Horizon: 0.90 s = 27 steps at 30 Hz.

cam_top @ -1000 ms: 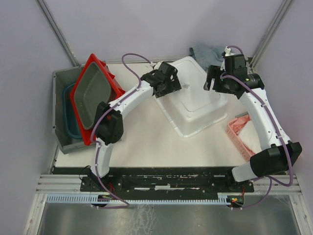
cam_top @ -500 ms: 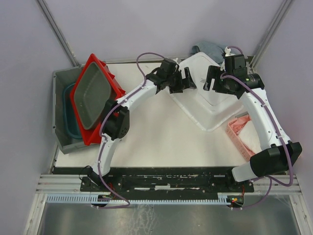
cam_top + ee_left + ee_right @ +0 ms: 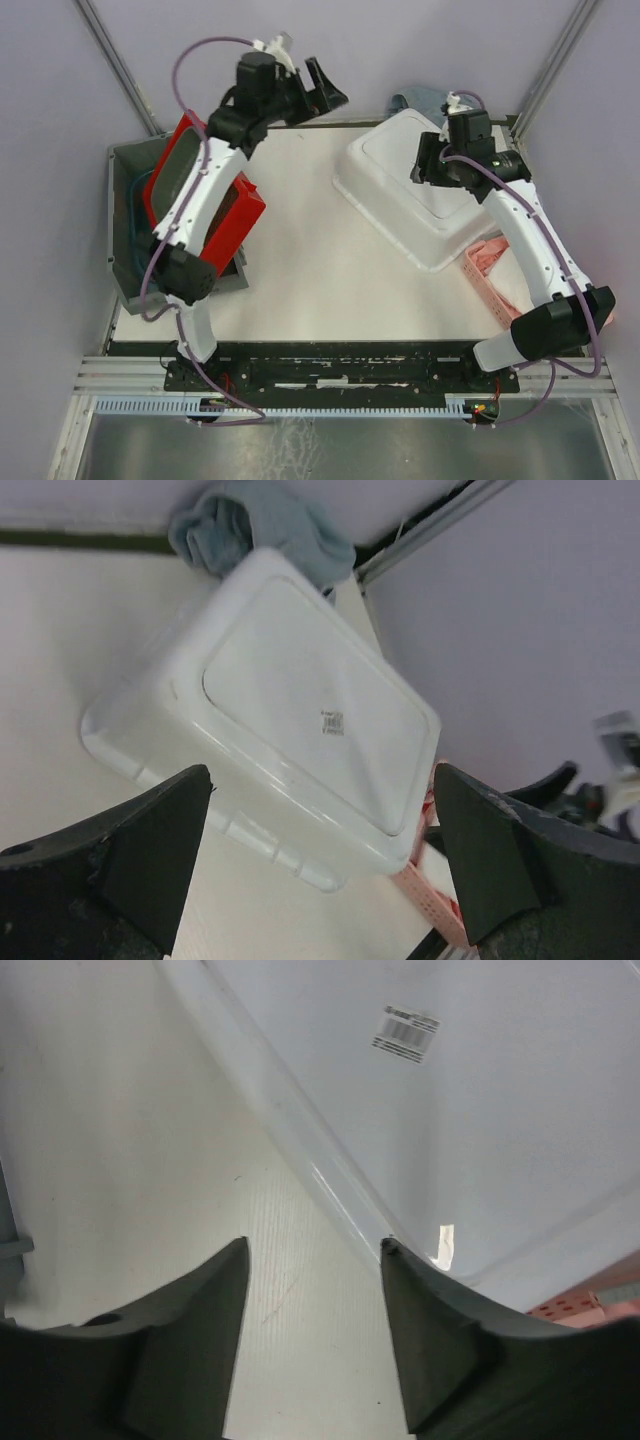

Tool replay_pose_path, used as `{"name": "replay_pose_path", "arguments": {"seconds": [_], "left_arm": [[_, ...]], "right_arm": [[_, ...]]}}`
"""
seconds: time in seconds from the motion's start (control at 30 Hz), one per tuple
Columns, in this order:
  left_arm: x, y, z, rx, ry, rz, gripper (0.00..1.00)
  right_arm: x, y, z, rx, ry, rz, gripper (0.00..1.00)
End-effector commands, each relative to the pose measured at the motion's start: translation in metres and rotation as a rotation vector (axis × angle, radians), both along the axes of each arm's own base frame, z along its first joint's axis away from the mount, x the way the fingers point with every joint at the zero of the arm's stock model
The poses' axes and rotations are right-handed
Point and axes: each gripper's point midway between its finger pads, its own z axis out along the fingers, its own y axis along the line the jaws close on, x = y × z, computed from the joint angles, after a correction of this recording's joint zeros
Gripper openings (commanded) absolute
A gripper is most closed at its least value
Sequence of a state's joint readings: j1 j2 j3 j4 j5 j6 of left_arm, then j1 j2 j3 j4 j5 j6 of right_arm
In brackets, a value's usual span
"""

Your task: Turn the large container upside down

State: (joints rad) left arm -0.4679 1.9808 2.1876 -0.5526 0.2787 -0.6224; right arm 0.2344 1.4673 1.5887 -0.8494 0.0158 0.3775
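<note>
Overhead, one large white container (image 3: 420,200) lies bottom up at the far right of the bench (image 3: 300,260), a small barcode label (image 3: 333,723) showing on its upturned base. Its near right corner meets a pink basket (image 3: 490,270); whether it rests on the basket or only against it, I cannot tell.

The left gripper (image 3: 330,85) is raised high over the far side of the bench, well apart from the container. Its jaws are spread wide and hold nothing. The right gripper (image 3: 428,165) hovers above the middle of the container's upturned base. From its wrist camera its jaws are also parted, with only the container's side and bare bench between them.

Judging by the base facing up, the turning itself looks done, and the step in hand seems to be letting go and pulling away. The next move probably calls for the right arm to rise straight clear without nudging the container, which may not be sitting flat near the basket.

Counted: two arms, one white container, one pink basket, one grey-blue cloth (image 3: 420,102) in the far corner, one red tray (image 3: 235,215) propped in one grey bin (image 3: 125,250) at the left.
</note>
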Motion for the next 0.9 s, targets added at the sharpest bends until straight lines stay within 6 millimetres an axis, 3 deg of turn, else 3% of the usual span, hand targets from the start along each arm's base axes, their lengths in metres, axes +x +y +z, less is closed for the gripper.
{"name": "replay_pose_path", "arguments": {"seconds": [0.0, 0.07, 0.17, 0.3, 0.4, 0.57, 0.73, 0.87], "left_arm": [[-0.053, 0.041, 0.123, -0.041, -0.259, 0.047, 0.99], [-0.066, 0.069, 0.141, -0.013, -0.297, 0.130, 0.99], [-0.074, 0.114, 0.140, 0.062, -0.289, 0.264, 1.00], [-0.088, 0.167, 0.118, 0.204, -0.225, 0.453, 1.00], [-0.101, 0.201, 0.087, 0.336, -0.109, 0.578, 1.00], [-0.118, 0.231, 0.043, 0.419, 0.018, 0.710, 1.00], [-0.121, 0.231, 0.022, 0.432, 0.065, 0.703, 1.00], [-0.119, 0.222, 0.011, 0.432, 0.072, 0.651, 1.00]], "right_arm": [[0.027, 0.069, 0.026, 0.023, -0.154, 0.134, 0.57], [0.040, 0.107, 0.017, 0.041, -0.147, 0.182, 0.45], [0.058, 0.154, 0.007, 0.077, -0.142, 0.236, 0.37], [0.086, 0.198, -0.021, 0.071, -0.125, 0.256, 0.37], [0.107, 0.217, -0.051, 0.042, -0.079, 0.248, 0.38], [0.142, 0.213, -0.090, -0.071, -0.055, 0.157, 0.40], [0.168, 0.168, -0.101, -0.271, -0.116, -0.052, 0.39], [0.178, 0.126, -0.106, -0.309, -0.113, -0.199, 0.41]]}}
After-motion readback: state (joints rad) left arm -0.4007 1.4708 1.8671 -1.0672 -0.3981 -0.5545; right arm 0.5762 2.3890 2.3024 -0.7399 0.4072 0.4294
